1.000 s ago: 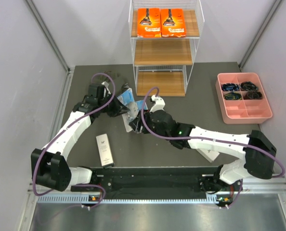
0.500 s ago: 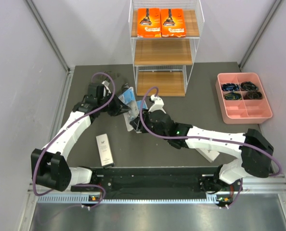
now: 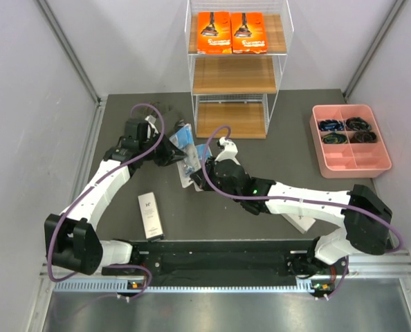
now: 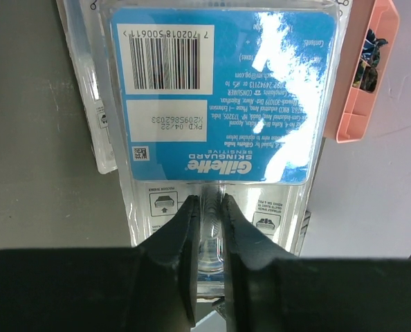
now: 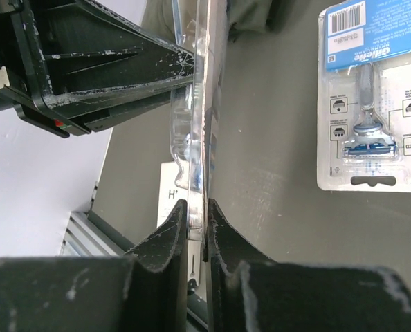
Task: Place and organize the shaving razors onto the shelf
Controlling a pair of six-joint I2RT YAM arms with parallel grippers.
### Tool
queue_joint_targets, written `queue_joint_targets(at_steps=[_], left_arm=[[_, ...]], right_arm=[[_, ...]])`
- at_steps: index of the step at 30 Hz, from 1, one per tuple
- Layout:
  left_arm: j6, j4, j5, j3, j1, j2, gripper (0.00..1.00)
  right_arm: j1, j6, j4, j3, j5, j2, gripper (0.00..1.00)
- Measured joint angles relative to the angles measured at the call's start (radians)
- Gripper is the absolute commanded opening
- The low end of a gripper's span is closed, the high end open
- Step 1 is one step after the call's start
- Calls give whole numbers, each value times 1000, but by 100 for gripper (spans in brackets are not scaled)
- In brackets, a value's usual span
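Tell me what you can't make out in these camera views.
- Top view: held blister pack partly covered by the arms.
- Left wrist: its front faces away; left end effector covers the razor head.
- Right wrist: white box behind right end effector, only "H" shows.
- Top view: pink tray contents too small.

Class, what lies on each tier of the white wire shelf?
An orange box and a second orange box lie side by side on the top tier of the shelf. The lower tiers' visible fronts hold nothing; their backs are covered by tiers above.
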Motion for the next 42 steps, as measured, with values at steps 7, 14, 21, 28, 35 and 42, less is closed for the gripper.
queue_joint_targets(at_steps=[7, 14, 21, 28, 35, 42], left_arm=[[10, 7, 9, 0, -1, -2, 55], [37, 16, 21, 0, -1, -21, 85], [168, -113, -142, 73, -2, -49, 96], [280, -202, -328, 114, -2, -126, 99], [313, -229, -398, 113, -2, -169, 99], [324, -231, -442, 99, -2, -174, 99]], right_arm=[[0, 8, 10, -16, 4, 0, 0], [0, 8, -13, -33, 4, -1, 0], [0, 8, -30, -33, 3, -16, 0], [0, 8, -39, -39, 4, -36, 0], [0, 8, -46, -61, 6, -58, 0], [-67, 41, 43, -139, -82, -137, 0]])
